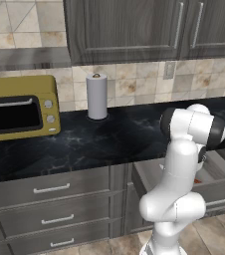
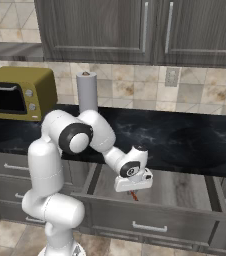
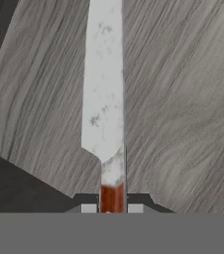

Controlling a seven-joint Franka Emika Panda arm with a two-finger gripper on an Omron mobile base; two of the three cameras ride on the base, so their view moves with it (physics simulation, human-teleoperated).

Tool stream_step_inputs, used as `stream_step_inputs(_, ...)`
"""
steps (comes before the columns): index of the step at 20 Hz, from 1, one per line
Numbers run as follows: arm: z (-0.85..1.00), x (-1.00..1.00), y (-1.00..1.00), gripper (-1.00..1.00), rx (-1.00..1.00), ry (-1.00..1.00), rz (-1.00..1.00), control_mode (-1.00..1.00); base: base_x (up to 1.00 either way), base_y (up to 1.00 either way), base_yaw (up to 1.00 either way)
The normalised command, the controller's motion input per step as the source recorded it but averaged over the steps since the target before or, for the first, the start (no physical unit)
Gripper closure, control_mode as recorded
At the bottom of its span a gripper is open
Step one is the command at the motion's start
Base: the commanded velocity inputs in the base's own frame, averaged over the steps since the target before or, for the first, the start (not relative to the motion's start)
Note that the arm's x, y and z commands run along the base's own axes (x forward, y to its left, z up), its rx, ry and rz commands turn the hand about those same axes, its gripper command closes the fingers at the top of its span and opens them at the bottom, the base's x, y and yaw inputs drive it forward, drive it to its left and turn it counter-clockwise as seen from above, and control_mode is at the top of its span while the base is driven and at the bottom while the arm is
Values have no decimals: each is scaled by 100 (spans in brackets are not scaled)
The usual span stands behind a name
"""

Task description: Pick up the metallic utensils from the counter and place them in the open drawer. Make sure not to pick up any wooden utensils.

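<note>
My gripper [image 2: 133, 190] hangs low over the open drawer [image 2: 182, 189], a wide shallow grey wood-grain box pulled out below the black marble counter [image 2: 185, 135]. It is shut on a metallic knife [image 3: 104, 89]: the red-brown handle sits between the fingertips [image 3: 88, 208], and the pale silvery blade points away over the drawer floor [image 3: 183, 124]. From the right base, the reddish handle [image 2: 134, 196] pokes out under the hand. From the left base, my own arm covers the hand above the drawer [image 1: 219, 172]. The wooden spoons are out of view.
A yellow microwave [image 1: 20, 107] and a paper towel roll [image 1: 97, 97] stand at the counter's back left. Closed grey drawers [image 1: 50, 189] lie left of the open one. Dark upper cabinets [image 2: 135, 30] hang overhead.
</note>
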Motion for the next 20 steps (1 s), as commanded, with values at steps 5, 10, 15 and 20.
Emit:
stream_step_inputs(5, -32, 10, 0, 100, 0, -1, -2, -100, 0, 0, 0)
stream_step_inputs(10, -35, 10, 0, 100, 0, -3, -2, -100, 0, 0, 0)
stream_step_inputs(15, -21, 12, 0, 100, 0, -1, -1, -100, 0, 0, 0)
stream_step_inputs(20, 0, 0, 0, 100, 0, 0, 0, -100, 0, 0, 0)
